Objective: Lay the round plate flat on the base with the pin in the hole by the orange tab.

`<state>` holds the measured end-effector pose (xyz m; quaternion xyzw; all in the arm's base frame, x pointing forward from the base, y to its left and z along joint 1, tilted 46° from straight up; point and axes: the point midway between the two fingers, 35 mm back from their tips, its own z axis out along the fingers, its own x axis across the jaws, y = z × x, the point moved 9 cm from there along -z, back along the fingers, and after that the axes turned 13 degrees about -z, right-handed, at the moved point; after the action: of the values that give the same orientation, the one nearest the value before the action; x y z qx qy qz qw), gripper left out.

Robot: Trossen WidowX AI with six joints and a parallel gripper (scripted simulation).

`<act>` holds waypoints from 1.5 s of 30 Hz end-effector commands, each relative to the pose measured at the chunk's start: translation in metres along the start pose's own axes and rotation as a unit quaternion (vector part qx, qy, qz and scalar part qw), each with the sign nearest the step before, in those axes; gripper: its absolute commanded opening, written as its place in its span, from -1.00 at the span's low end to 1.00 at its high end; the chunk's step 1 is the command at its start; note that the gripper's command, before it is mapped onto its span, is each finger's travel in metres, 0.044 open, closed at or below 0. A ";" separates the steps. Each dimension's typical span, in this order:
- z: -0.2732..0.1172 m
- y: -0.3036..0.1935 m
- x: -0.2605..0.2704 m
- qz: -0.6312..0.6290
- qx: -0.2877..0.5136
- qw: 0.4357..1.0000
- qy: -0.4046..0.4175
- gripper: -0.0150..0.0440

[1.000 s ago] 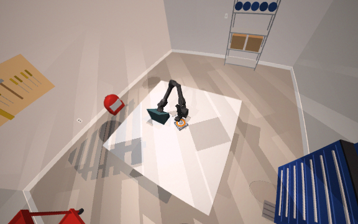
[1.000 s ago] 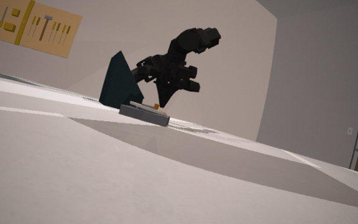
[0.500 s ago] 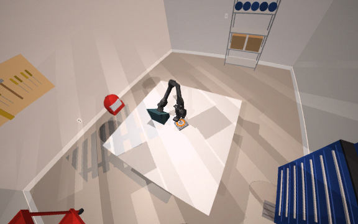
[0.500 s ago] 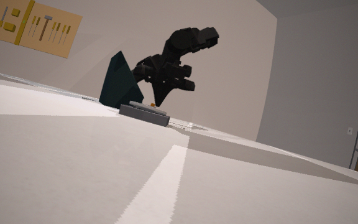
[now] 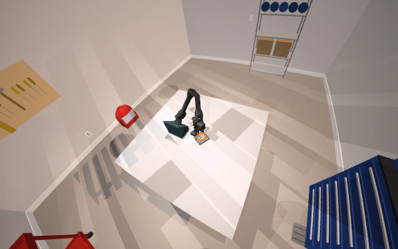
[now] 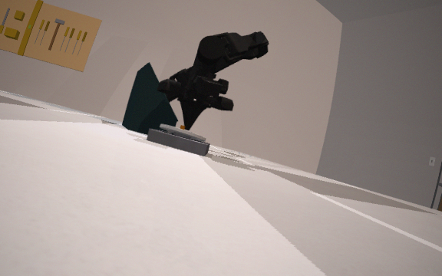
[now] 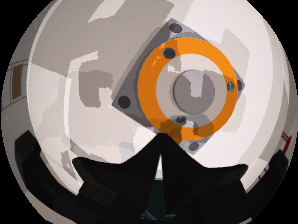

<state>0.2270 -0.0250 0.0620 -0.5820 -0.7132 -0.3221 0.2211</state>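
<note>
Plate (image 7: 193, 90) looks stiff, light, slick; we'd push at orange tab (image 7: 170, 127), lower centre of wrist view.
Gripper (image 7: 160, 156) fingers together, holding nothing, tips just beside tab.

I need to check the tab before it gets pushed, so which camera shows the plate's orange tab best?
The wrist view: the orange tab juts from the round plate right above the shut gripper tips. The exterior view shows only a small orange speck at the plate's far edge under the gripper. In the top view the plate is too small to make out the tab.
</note>
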 end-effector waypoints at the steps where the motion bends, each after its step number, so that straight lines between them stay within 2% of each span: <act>1: 0.000 -0.003 -0.005 0.000 0.003 1.000 -0.002 -0.49; 45: -0.005 -0.009 -0.055 -0.001 0.002 1.000 -0.004 -0.49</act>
<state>0.2284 -0.0652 0.0271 -0.5839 -0.7126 -0.3192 0.2224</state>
